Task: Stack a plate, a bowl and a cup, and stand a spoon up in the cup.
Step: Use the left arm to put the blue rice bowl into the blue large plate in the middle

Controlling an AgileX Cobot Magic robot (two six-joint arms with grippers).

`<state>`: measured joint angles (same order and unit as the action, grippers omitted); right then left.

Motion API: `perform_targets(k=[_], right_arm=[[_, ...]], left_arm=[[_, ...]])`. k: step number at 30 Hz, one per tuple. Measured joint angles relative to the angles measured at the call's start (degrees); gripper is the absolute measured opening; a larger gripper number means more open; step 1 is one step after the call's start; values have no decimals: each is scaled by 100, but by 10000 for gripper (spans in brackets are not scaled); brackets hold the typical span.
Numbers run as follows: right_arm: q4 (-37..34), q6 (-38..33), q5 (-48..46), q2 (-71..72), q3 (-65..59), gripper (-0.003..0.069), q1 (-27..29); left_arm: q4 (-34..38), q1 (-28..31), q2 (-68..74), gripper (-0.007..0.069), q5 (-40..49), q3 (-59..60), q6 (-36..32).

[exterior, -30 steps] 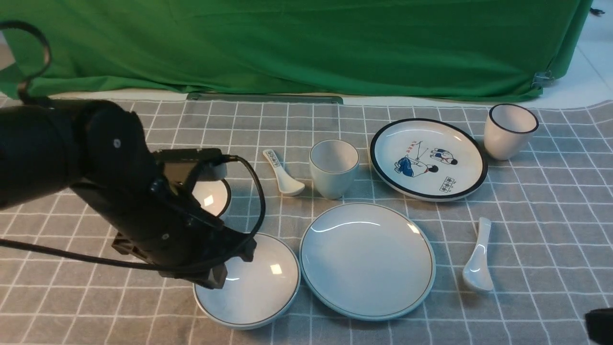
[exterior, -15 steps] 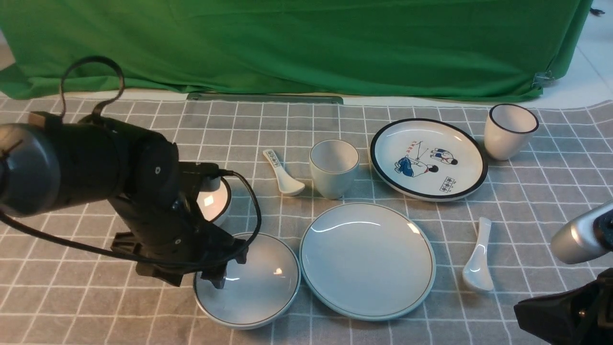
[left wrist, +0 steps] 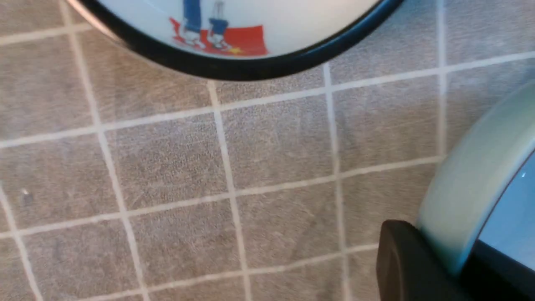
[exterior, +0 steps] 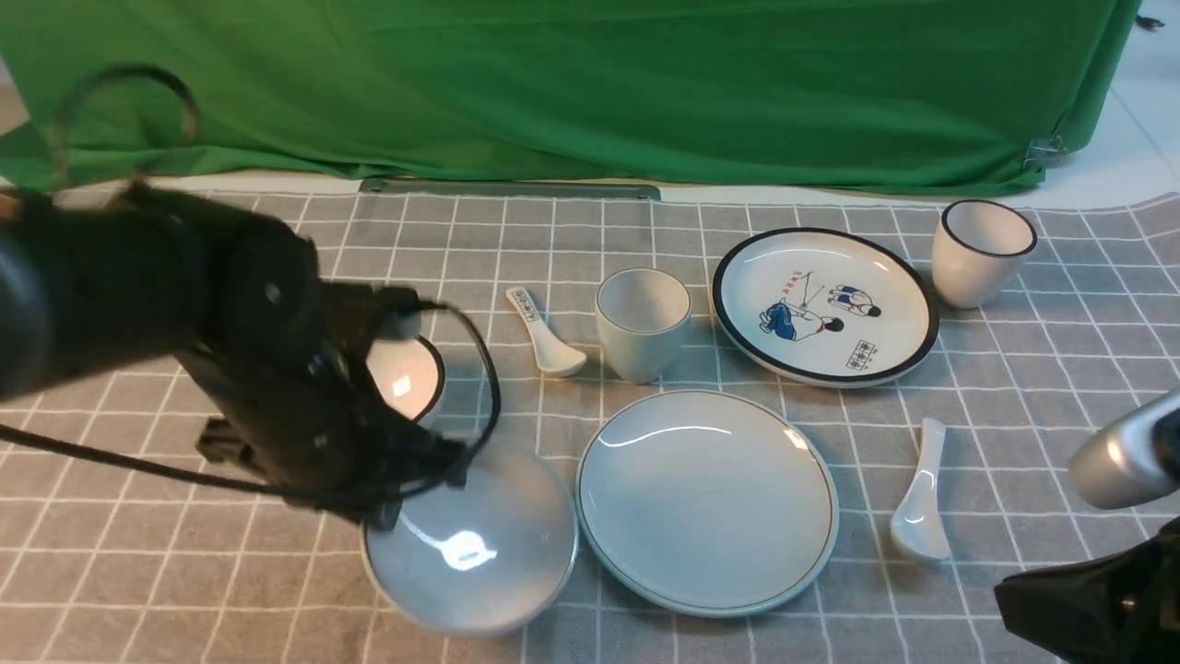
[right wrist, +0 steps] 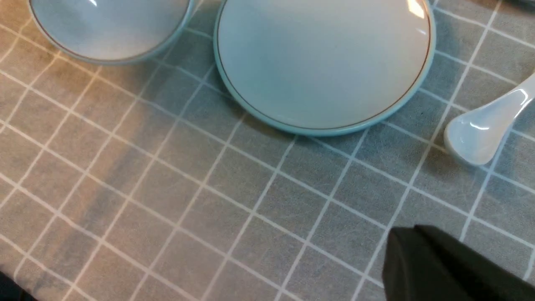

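While the left fingers (left wrist: 401, 263) clench the rim of the shallow pale grey-white bowl (exterior: 475, 544), it is empty, just left of the large plain pale plate (exterior: 707, 498). The right fingers (right wrist: 434, 267) are clenched, holding nothing.

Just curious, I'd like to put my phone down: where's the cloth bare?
Bare: the far strip between the green curtain and the cup; the near cloth in front of the plate. Crowded: between cup, plate, bowl and picture plate.
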<state>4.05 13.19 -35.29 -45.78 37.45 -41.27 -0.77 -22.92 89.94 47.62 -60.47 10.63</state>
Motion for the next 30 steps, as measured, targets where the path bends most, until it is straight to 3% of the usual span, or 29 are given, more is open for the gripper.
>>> perform_targets(k=[7, 14, 20, 30], right_arm=[[1055, 429, -1300, 109, 506, 22, 658], [1258, 418, -1822, 129, 720, 22, 1141], [1241, 390, -1949, 129, 732, 22, 1148], [1240, 383, -1931, 129, 736, 22, 1148]], left_arm=[[1564, -183, 157, 22, -123, -914, -1171], [1596, -854, 1478, 22, -332, -1642, -1154], [1546, -907, 2315, 22, -203, -2320, -1063], [1538, -907, 2613, 22, -188, -2435, -1063]])
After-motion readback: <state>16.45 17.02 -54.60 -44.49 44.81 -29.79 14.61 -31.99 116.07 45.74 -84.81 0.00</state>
